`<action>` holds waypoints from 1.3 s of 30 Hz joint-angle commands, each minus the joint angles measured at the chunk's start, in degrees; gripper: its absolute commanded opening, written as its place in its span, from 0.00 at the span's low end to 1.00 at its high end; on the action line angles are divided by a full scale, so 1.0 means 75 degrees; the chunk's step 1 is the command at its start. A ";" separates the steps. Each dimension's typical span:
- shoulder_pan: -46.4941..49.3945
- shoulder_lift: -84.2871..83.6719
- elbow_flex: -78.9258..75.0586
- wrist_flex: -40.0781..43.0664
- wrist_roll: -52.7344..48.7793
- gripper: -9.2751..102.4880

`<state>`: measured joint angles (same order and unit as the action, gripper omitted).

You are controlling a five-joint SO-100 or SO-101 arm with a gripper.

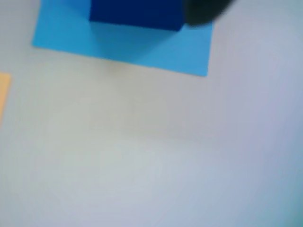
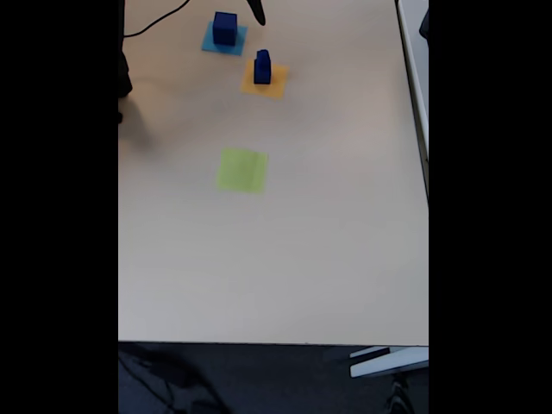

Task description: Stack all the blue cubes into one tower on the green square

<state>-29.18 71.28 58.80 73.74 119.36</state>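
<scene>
We see claw [image 2: 257, 12] as dark tip at top edge of fixed view, pointing down, clear of tabletop [image 2: 328, 241]. Blurred dark part at wrist view's top; jaw state unreadable.

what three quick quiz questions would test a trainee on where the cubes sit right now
1. True or false: the green square has a cube on it.
2. In the fixed view, which paper does the large blue cube sit on: A) orange, B) light-blue, C) green?
3. Fill in: the stacked blue cubes stand on the ____ square.

Key: 1 false; 2 B, the light-blue square; 3 orange.
</scene>
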 commanded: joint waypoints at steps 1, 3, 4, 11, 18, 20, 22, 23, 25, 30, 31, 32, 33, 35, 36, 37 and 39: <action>-0.0223 -0.0047 -0.0703 0.0047 0.0422 0.48; -0.0316 -0.0152 -0.0715 0.0059 0.0691 0.50; -0.0363 -0.0176 -0.0715 0.0047 0.0785 0.52; -0.0668 -0.0375 -0.0832 0.0070 0.1230 0.63; -0.1020 -0.0738 -0.0809 0.0012 0.1430 0.63; -0.1090 -0.0820 -0.0738 -0.0012 0.1453 0.63; -0.1148 -0.0844 -0.0609 0.0000 0.1477 0.62; -0.1184 -0.0844 -0.0504 0.0000 0.1488 0.62; -0.1230 -0.0926 -0.0352 0.0000 0.1512 0.62; -0.1371 -0.1301 -0.0176 -0.0129 0.1641 0.61; -0.1395 -0.1348 -0.0105 -0.0211 0.1652 0.61; -0.1406 -0.1395 -0.0023 -0.0316 0.1676 0.61; -0.1430 -0.1418 0.0105 -0.0410 0.1688 0.61; -0.1441 -0.1441 0.0363 -0.0551 0.1734 0.61; -0.1453 -0.1465 0.0469 -0.0586 0.1758 0.61; -0.1465 -0.1477 0.0551 -0.0621 0.1805 0.61; -0.1512 -0.1547 0.0621 -0.0645 0.1863 0.61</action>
<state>-39.99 59.06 63.46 69.79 132.98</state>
